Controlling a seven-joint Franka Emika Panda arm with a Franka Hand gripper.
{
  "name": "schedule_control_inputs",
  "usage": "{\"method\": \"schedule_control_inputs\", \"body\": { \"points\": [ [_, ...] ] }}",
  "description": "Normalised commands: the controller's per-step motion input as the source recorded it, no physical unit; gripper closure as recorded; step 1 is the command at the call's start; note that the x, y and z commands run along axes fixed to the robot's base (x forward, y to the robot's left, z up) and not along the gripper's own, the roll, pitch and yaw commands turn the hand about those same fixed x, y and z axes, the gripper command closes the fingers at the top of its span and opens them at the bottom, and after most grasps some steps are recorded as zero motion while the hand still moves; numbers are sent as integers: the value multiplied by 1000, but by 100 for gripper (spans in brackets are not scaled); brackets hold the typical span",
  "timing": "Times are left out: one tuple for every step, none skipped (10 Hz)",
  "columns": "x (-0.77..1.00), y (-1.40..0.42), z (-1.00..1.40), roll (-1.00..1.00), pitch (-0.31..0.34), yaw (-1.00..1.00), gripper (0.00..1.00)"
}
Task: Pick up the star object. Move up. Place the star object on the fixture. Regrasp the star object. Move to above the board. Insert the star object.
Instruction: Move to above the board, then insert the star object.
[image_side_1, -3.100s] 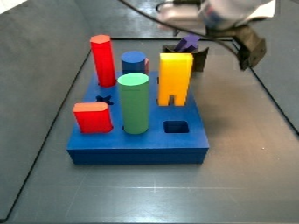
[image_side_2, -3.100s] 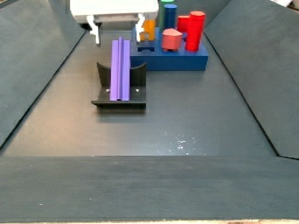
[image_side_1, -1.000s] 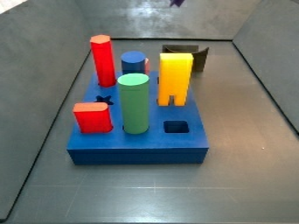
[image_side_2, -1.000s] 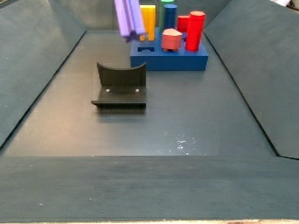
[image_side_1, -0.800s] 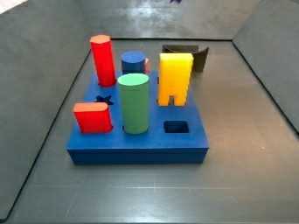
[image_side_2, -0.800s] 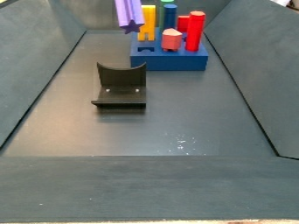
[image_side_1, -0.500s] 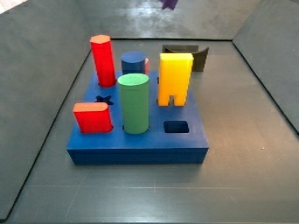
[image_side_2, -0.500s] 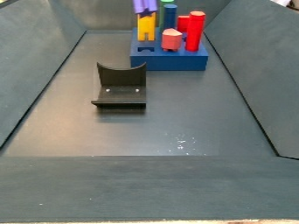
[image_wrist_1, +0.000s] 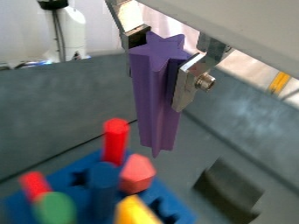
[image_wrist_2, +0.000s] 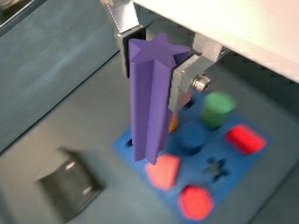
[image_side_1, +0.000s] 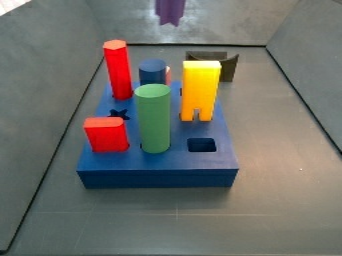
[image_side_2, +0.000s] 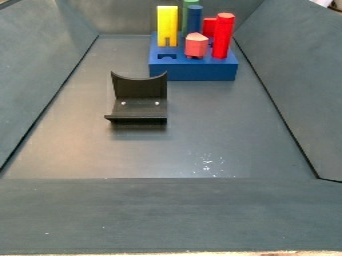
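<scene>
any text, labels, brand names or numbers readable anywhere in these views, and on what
None: no words, numbers or signs can be read in any view.
The star object, held upright in the gripper above the board, is plain purple.
The board, its pegs and the fixture carry no print.

You had both wrist views looking steeply down past the gripper (image_wrist_1: 162, 63) (image_wrist_2: 158, 54), close on the star object (image_wrist_1: 156, 96) (image_wrist_2: 149, 101) it clamped, with the board (image_wrist_2: 176, 179) and the fixture (image_wrist_1: 229, 190) (image_wrist_2: 68, 181) far below. A side view stood near the board (image_side_1: 158, 168), facing the fixture (image_side_1: 222, 63) behind it. A side view faced the opposite way, fixture (image_side_2: 138, 100) nearer, board (image_side_2: 198, 68) beyond. Both side views shared those two.
</scene>
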Motion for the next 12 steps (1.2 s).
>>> {"method": "schedule_control_inputs", "body": {
  "points": [
    [-171,-157,52,-1000,-104,-248,100],
    [-91,-53,33,-864,-66,-197,100],
    [-71,-34,24,-629,-46,-135,100],
    [-53,-17,2,-427,-36,-82,100],
    [-36,-4,7,-288,-26,-50,100],
    [0,63,0,-13,0,0,100],
    [-454,57,-3,0,0,-114,100],
    [-820,174,-134,-53,-79,0,100],
    [-1000,231,-111,-90,-140,0,100],
    [-940,157,-14,-166,-179,60,100],
    [-857,109,-31,-230,-227,63,100],
    [-763,26,-74,-270,-239,123,100]
  ]
}}
